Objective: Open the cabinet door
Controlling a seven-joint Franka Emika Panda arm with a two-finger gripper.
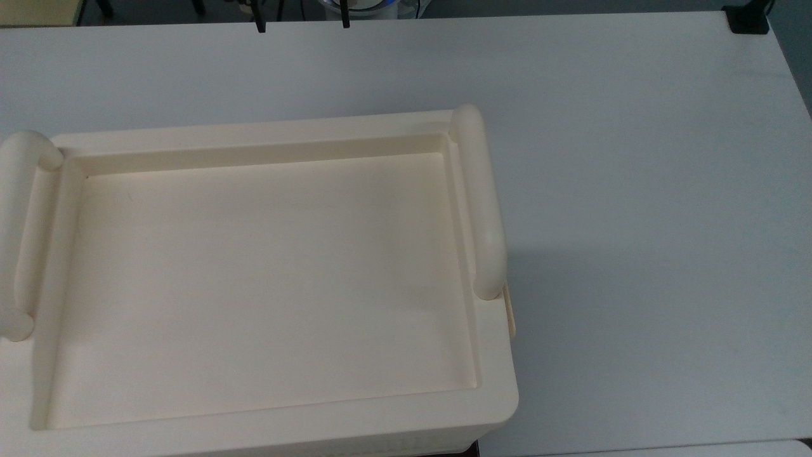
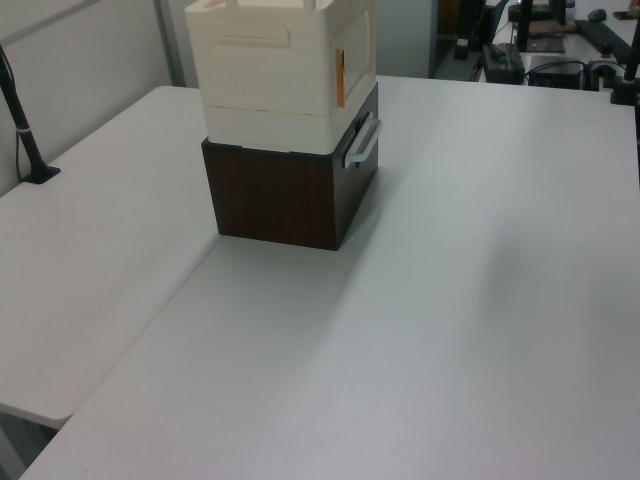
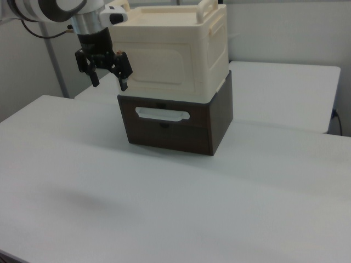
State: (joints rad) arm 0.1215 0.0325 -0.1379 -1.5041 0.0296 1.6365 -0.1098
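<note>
Cabinet (image 3: 175, 55) sits on a dark brown drawer box (image 3: 175, 123), on a white table (image 3: 164, 208). In the right view the door (image 3: 164, 68) is the cream panel facing the camera, flush with the cabinet front, so shut. Task not begun as far as I can judge; all of the opening is left.

Gripper (image 3: 107, 76) hangs at about 9 o'clock of the door in the right view, just beside the cabinet's corner, fingers pointing down, jaws spread wide and holding nothing. Whether it touches the cabinet, cannot tell.

Top view: recessed tray top (image 1: 266, 279) with a bar handle (image 1: 479, 203) at 3 o'clock, and a small tab (image 1: 509, 314) just below it.

Left view: an orange strip (image 2: 340, 78) on the cabinet's front.
</note>
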